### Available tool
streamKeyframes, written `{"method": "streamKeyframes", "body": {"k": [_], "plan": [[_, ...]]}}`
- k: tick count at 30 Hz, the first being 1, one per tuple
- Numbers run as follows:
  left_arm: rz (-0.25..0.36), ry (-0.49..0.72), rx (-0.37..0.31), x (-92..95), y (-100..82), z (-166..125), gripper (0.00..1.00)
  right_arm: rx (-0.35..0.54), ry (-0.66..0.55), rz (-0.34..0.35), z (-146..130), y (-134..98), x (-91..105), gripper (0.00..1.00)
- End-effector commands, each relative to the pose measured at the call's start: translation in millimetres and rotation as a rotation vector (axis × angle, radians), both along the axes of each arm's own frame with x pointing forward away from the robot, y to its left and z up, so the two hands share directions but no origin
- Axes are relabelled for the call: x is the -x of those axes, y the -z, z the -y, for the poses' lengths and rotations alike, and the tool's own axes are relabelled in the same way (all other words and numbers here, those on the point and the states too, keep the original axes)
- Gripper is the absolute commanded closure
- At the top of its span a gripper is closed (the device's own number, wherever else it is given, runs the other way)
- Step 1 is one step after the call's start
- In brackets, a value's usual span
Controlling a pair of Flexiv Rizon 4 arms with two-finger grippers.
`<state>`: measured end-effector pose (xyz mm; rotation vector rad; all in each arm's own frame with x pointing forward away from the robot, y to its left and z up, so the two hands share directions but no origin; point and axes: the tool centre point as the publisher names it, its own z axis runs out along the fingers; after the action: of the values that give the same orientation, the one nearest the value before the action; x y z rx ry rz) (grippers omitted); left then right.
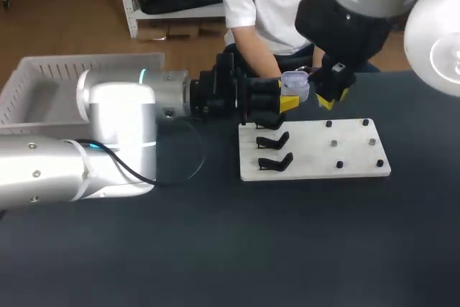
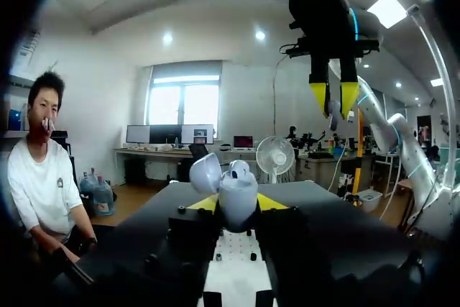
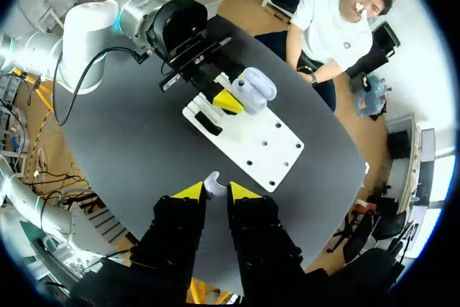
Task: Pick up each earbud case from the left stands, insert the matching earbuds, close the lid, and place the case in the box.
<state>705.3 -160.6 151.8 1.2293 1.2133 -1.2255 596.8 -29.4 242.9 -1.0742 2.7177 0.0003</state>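
Box [image 1: 72, 70]: one white slotted basket, well off the white board's left end, on the far side of the table.
White board [image 1: 316, 169]: one; everything else is placed by it.
Left gripper [image 2: 238, 205]: above the board's far left corner, its jaws closed onto the case's lower body from both sides.
Right gripper [image 3: 210, 190]: above the board's far edge, just beside the case, its jaws nearly together, pinching an earbud.
Earbud case [image 1: 295, 84]: one, off its stand, lid hinged open. It is probably light, hard and smooth, so it is likely to slip. Hold the body and keep off the lid.
Stands [image 1: 274, 162]: two free on the board's left half; a third seems partly hidden.
Pegs [image 1: 339, 165]: six on the right half.
Earbud [image 2: 335, 114]: one held, tiny and glossy; another looks seated in the case.
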Motion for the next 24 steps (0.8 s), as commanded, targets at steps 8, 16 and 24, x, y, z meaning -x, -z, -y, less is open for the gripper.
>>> {"method": "streamKeyframes", "body": {"k": [8,16,24], "plan": [[0.003,-0.008,0.002,1.9,0.4,0,1.00,-0.032,-0.027,0.045,-37,-5,-32.7,1.00],[0.003,-0.008,0.002,1.9,0.4,0,1.00,-0.036,0.001,0.041,-50,-1,-56.0,1.00],[0.003,-0.008,0.002,1.9,0.4,0,1.00,-0.032,0.002,0.028,-51,10,-73.7,1.00]]}}
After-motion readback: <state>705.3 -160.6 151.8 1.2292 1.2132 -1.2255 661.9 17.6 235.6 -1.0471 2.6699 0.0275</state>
